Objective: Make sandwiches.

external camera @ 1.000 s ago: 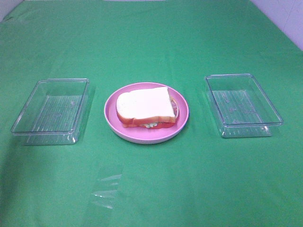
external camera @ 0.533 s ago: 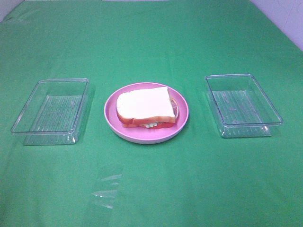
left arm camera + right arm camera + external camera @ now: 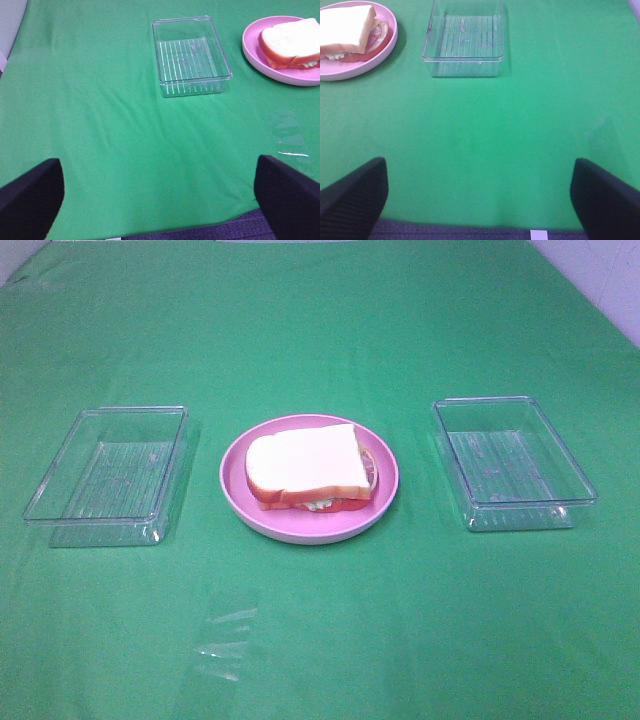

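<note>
Sandwich: the sandwich (image 3: 311,472) lies assembled on the pink plate (image 3: 388,489), a white bread slice on top, reddish filling and a little pale green showing at the edge beneath it.
Sandwich and jaws: it is well apart from both grippers, ahead of each and off to the inner side; nothing touches it.
Plate: round, pink, on the green cloth (image 3: 320,330), between the two trays.
Left tray: the clear left tray (image 3: 108,475) sits beside the plate, ahead of the left gripper's jaws, apart from them.
Right tray: the clear right tray (image 3: 512,461) sits on the plate's other side, ahead of the right gripper's jaws, apart from them.
Left gripper: the left gripper (image 3: 159,197) has its dark fingers spread wide, with only cloth between them; it holds nothing.
Right gripper: the right gripper (image 3: 479,197) likewise has its fingers spread wide over bare cloth, near the table's edge, empty.
Cloth: a few shiny streaks (image 3: 226,645) lie on it, nearer the grippers than the plate.
</note>
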Robot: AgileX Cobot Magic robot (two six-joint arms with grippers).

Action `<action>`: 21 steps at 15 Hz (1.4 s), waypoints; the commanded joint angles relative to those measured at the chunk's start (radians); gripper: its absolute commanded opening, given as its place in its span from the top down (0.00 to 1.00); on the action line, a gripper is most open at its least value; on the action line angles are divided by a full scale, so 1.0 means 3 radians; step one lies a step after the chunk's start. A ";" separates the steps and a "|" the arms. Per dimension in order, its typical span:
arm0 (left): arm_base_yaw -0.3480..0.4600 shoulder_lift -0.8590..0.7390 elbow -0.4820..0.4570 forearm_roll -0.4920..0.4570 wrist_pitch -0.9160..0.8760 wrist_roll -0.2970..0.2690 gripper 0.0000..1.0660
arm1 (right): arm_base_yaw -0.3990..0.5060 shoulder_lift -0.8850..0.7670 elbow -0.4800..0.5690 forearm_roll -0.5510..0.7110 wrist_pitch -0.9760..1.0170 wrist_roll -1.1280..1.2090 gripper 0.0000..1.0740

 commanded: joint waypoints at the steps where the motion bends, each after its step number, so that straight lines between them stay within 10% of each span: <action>1: 0.0000 -0.0060 0.0083 0.0003 0.0070 -0.0037 0.10 | 0.0007 -0.0077 0.0007 0.0020 -0.0010 -0.0020 0.13; 21: -0.0003 -0.0067 0.0253 -0.0007 -0.0487 -0.0063 0.11 | 0.0007 -0.0077 0.0007 0.0020 -0.0010 -0.0020 0.13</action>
